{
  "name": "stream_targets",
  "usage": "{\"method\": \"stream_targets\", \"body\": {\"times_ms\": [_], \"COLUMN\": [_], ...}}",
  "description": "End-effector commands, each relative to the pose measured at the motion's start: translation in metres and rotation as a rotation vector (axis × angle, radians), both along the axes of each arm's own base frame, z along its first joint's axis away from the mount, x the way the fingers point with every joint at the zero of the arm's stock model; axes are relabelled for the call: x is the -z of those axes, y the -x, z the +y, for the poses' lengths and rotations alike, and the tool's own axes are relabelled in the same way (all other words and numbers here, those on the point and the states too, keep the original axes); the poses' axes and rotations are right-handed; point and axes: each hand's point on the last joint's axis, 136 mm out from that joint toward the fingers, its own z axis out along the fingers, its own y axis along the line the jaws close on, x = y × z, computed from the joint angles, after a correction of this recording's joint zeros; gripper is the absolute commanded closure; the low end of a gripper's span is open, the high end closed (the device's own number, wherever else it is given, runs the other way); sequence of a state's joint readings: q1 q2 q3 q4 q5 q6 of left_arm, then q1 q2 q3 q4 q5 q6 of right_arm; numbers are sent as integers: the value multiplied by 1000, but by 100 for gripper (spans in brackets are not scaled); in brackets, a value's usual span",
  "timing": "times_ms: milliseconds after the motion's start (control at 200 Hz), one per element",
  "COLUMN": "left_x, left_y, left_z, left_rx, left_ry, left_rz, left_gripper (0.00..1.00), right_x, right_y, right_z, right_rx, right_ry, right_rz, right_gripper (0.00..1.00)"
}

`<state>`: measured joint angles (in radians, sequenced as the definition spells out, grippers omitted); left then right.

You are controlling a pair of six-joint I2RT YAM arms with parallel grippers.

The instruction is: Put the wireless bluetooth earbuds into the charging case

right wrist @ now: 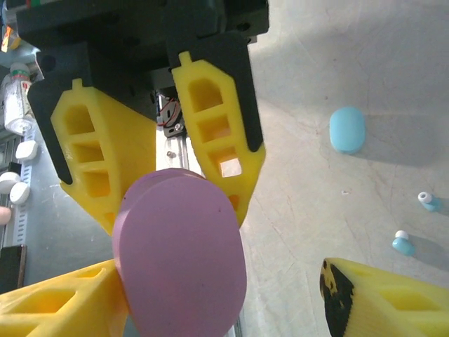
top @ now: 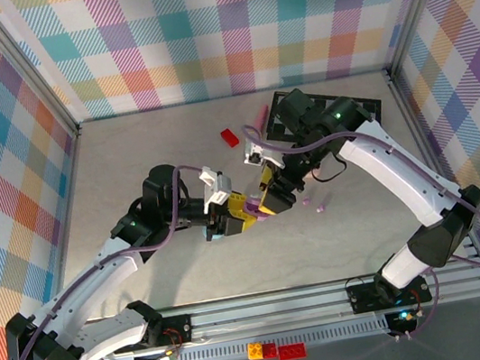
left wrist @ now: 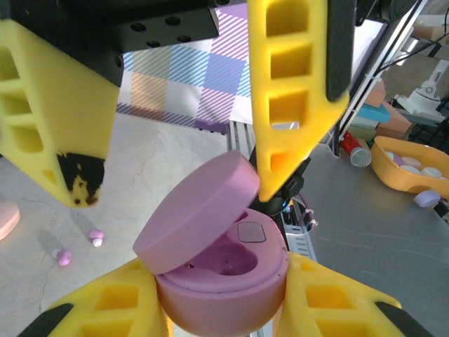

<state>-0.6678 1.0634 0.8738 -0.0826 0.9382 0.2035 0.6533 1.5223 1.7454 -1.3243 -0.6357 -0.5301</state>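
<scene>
purple lid (left wrist: 193, 210) hides most of case (left wrist: 221, 302) interior

1. Charging case (left wrist: 217, 288): lilac-pink all over.
2. Fingers (right wrist: 133, 161): yellow, black-backed.
3. Walls (top: 198, 31): pastel plaid, many colours.
4. Brick (top: 230, 137): red.
5. Second case (right wrist: 347, 129): light blue.
6. Earbuds (right wrist: 403, 246): teal, white-tipped.
7. Tabletop (top: 127, 161): pale grey.

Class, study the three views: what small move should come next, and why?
Probably the right gripper should back off the lid and reach for a purple earbud on the table. The left gripper clamps the purple case, its lid stands raised, the cavity looks empty, and the right gripper's fingers are open, holding nothing.
</scene>
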Motion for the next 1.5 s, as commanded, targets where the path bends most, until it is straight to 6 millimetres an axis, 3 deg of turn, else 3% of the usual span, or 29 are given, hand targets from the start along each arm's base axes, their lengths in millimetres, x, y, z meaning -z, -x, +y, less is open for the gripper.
{"method": "stream_targets", "body": {"times_ms": [0, 230, 595, 835, 1400, 1495], "left_x": [-9, -6, -14, -21, -30, -31], "left_y": [13, 7, -13, -18, -26, -26], "left_z": [0, 0, -5, -8, -14, -15], "left_rx": [54, 15, -84, -92, -100, -95], "left_ry": [36, 48, 147, 181, 236, 237], "left_rz": [-55, -73, -100, -111, -102, -97], "left_gripper": [72, 71, 71, 71, 71, 71], "right_x": [-11, -19, -44, -20, -20, -19], "right_y": [-6, -22, -19, -17, -31, -41], "right_z": [-2, -10, -12, -14, -16, -19], "right_rx": [29, 114, 145, 89, 130, 177], "right_ry": [-41, -66, -194, -170, -167, -148], "right_rz": [-42, -93, -144, -230, -343, -377], "right_gripper": [29, 27, 22, 17, 17, 18]}}
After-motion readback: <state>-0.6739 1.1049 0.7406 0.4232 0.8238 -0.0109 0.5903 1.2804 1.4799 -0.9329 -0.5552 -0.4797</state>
